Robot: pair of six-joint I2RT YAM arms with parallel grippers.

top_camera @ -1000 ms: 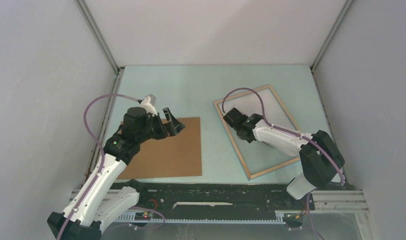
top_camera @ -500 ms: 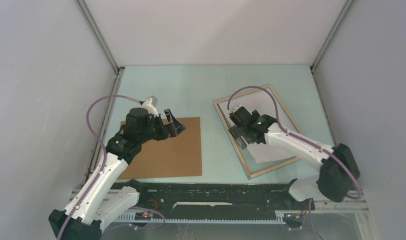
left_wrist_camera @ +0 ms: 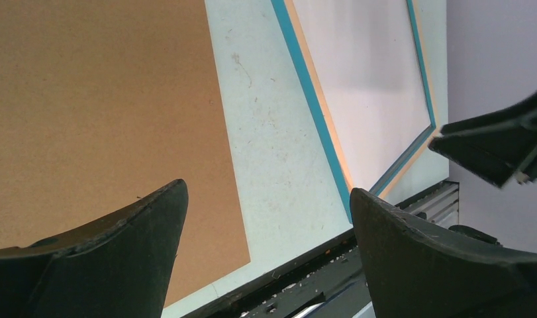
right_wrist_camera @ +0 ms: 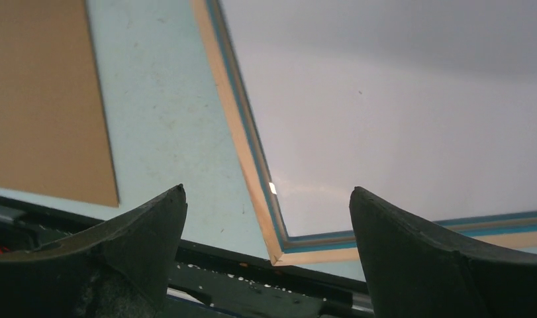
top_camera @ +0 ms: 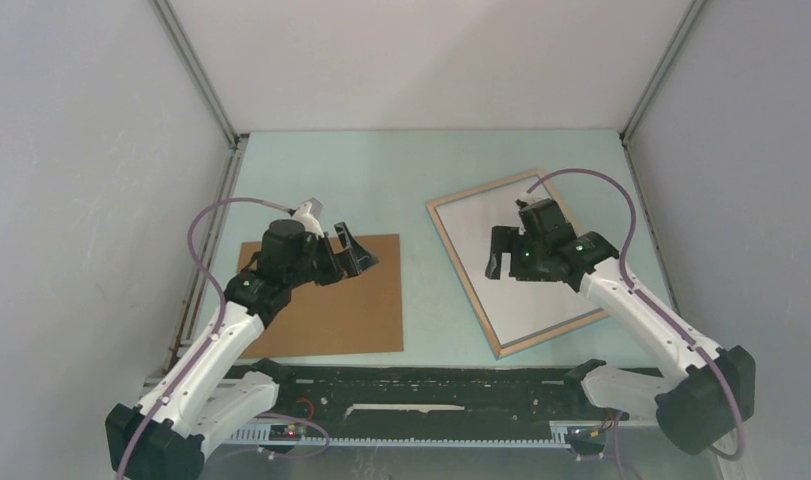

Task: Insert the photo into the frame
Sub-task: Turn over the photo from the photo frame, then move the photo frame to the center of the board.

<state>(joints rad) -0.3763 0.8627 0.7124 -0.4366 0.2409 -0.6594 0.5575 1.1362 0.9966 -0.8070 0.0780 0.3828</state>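
Resting apparently face down, its printed side hidden, the photo (top_camera: 541,300) fills the opening of the frame (top_camera: 481,190), which lies flat toward the right edge of the table (top_camera: 381,170). The right gripper (top_camera: 496,252) hovers over it with jaws spread wide and empty, so the sound move is a straight lift clear, without brushing the sheet out of its recess. The left gripper (top_camera: 356,250), equally spread and empty, hangs over the brown backing board (top_camera: 331,300) toward the table's near-left corner.
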